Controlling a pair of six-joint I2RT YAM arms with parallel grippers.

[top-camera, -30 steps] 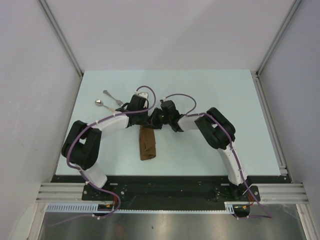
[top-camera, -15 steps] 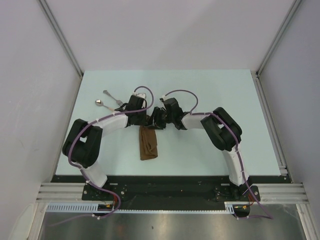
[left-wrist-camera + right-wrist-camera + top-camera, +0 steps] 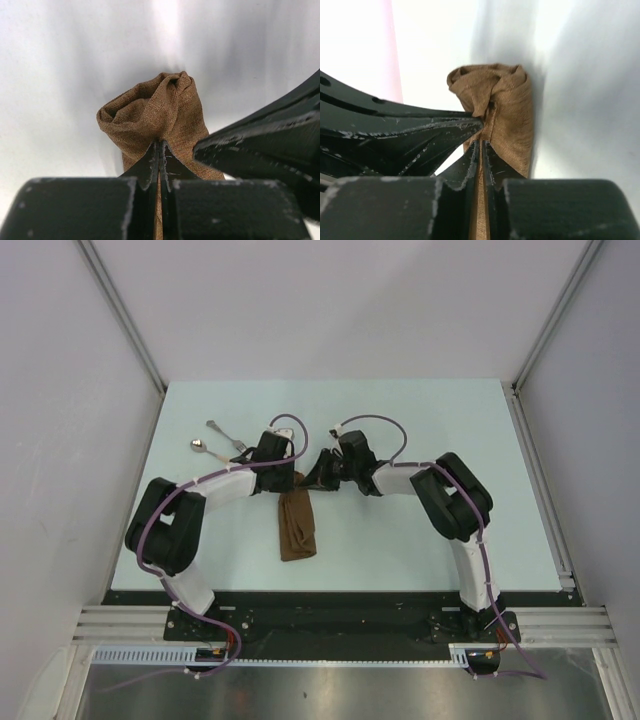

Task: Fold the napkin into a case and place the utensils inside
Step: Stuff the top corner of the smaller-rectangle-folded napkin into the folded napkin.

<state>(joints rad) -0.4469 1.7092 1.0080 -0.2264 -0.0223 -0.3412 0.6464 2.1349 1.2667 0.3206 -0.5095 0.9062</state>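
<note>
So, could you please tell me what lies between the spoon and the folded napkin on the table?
In the top external view, the left arm crosses the stretch between the spoon and the napkin.

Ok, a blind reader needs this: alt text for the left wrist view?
The left gripper is shut on a brown napkin, folded narrow and bunched at its far end, on a pale table. The right gripper pokes in from the right.

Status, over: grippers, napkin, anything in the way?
Left gripper, right gripper: jaws shut, only left pinching far end of napkin. Napkin folded to a narrow strip. Fork, spoon far left, clear of it.
</note>
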